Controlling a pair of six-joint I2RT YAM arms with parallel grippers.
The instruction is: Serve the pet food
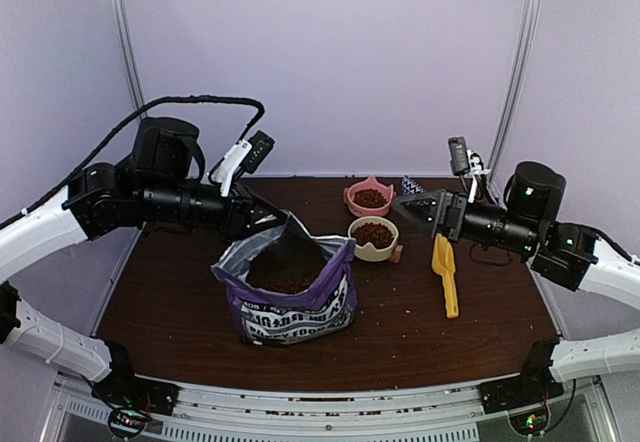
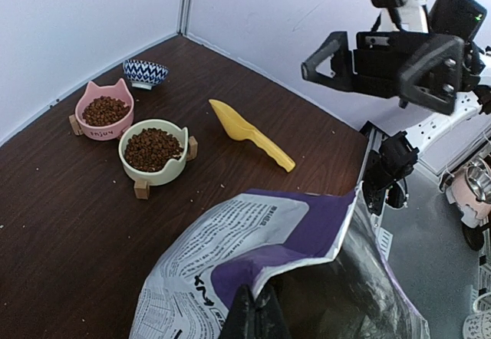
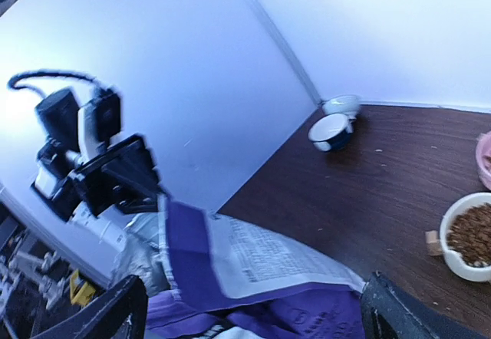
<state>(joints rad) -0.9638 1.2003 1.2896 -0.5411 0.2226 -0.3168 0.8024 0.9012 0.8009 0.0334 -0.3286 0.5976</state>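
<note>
Twin arms at the table (image 1: 420, 312): the left arm (image 1: 150, 197) and right arm (image 1: 530, 227) pair bulky black joint housings with glossy white link shells. A black cable (image 1: 190, 102) loops over the left arm, above the table's far-left corner. A green light (image 1: 517, 190) dots the right arm's round housing. Black bases (image 1: 125, 382) are bolted at the table's near edge. The right gripper (image 1: 405, 207) has angular dark fingers (image 2: 430, 70).

This is a robotics lab cell: plain pale walls (image 1: 330, 62) and metal posts (image 1: 124, 32) across the upper frame enclose a dark worktop (image 1: 420, 322), with a cabled left arm (image 1: 170, 202) and right arm (image 1: 520, 227) mounted at a metal rail (image 1: 330, 402) along the bottom edge.
</note>
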